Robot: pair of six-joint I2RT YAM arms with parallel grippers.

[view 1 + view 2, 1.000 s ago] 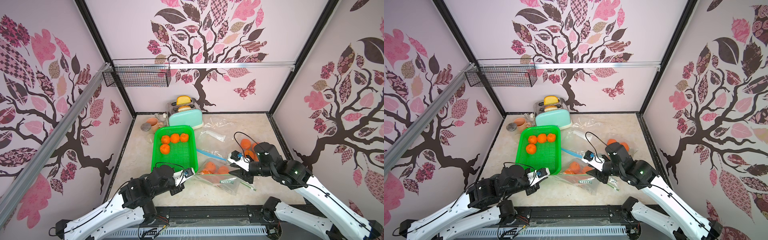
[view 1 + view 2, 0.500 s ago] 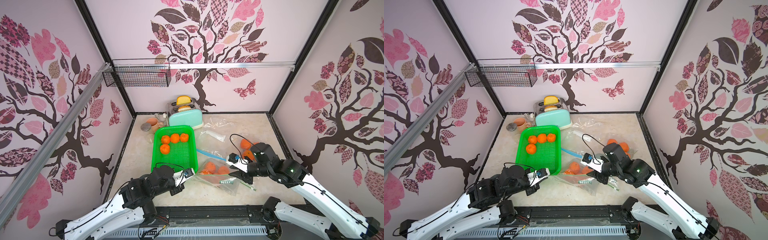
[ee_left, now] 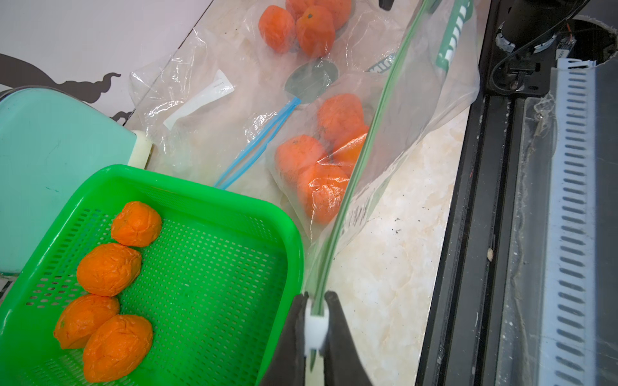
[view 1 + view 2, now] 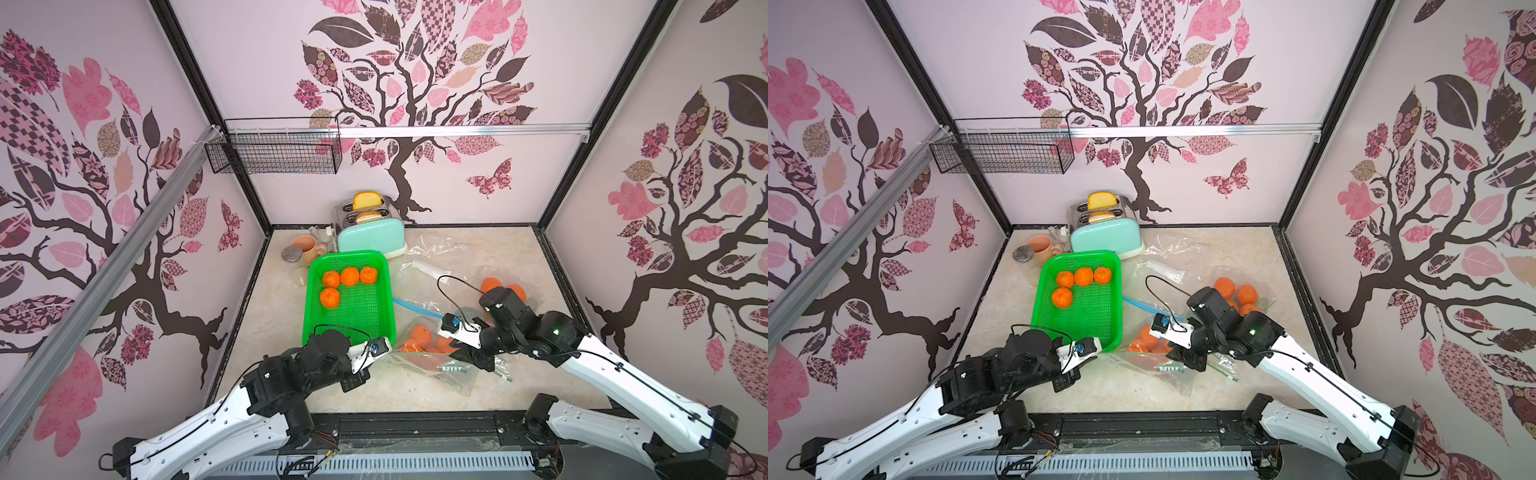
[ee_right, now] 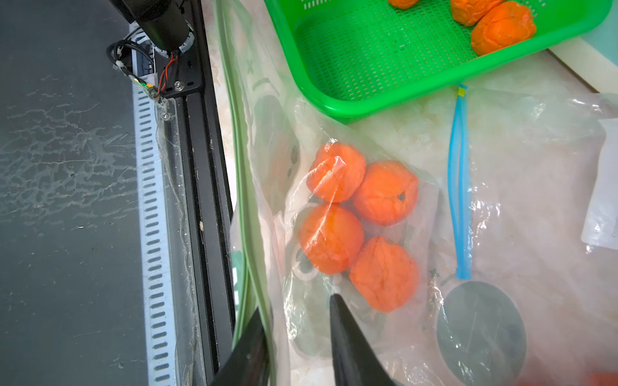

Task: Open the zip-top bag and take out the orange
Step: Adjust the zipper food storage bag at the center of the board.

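1. Bag point(image 4: 451, 376) lies near-centre in both top views, just right of basket point(image 4: 357, 316), oranges point(image 4: 422, 334) inside.
2. Left wrist: left gripper point(image 3: 316, 295) pinches the zip point(image 3: 337, 230) at its end; hold it as anchor.
3. Right wrist: right gripper point(image 5: 297, 304) half-spread astride the zip edge; should nip one film layer only, then pull away, clear of oranges.
4. Versus a second ago: right gripper further left, jaws narrower; left unchanged.
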